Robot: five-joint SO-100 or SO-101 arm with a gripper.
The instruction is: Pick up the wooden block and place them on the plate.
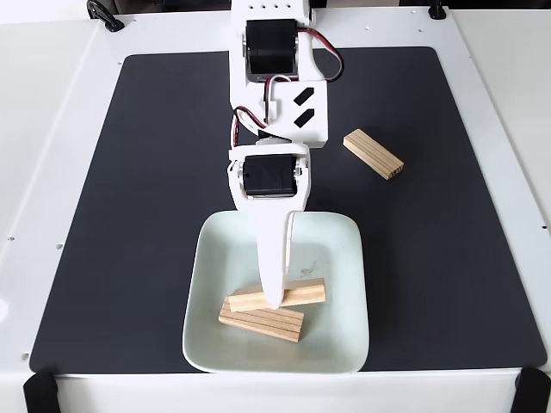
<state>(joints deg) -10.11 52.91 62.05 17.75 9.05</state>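
The plate (344, 258) sits at the front middle of the black mat. Two wooden blocks lie in it: one (261, 323) flat near the front rim, another (306, 294) just behind it, slightly tilted, its left end touching the first. A third wooden block (374, 153) lies on the mat to the right of the arm. My gripper (275, 299) reaches down from the back over the plate, its white fingers (272, 258) crossing the middle of the rear block. The jaws stand close together, and the finger hides whether they touch the block.
The black mat (129, 215) covers most of the white table. The arm's white body with black motors (275, 95) stands over the back middle. Black clamps (41, 391) sit at the table's front corners.
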